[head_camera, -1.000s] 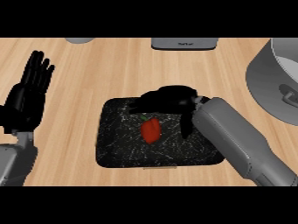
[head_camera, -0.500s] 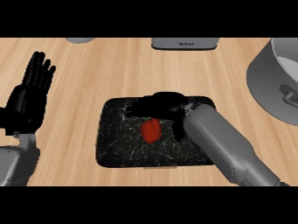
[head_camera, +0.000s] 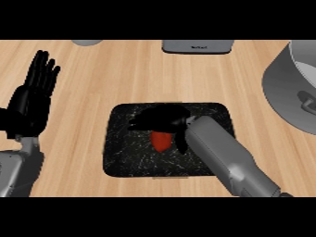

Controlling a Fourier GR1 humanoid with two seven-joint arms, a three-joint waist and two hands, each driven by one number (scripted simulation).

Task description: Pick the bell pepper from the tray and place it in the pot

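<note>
The red bell pepper (head_camera: 161, 141) lies near the middle of the black speckled tray (head_camera: 123, 152). My right hand (head_camera: 159, 119) hovers over the pepper's far end and hides its top. Its fingers reach left and bend slightly, and the thumb runs down the pepper's right side; they are not closed round it. The grey forearm crosses the tray's right half. The large grey pot (head_camera: 293, 90) stands at the right edge, with a handle on its near side. My left hand (head_camera: 30, 99) rests open at the left, fingers up.
A grey box-like appliance (head_camera: 198, 46) sits at the counter's far edge. A small grey round object (head_camera: 86, 42) shows at the top left. Bare wooden counter lies between the tray and the pot.
My right hand has moved left and nearer along the tray, ending over the pepper's top. The pepper, the pot and the left hand stay where they were.
</note>
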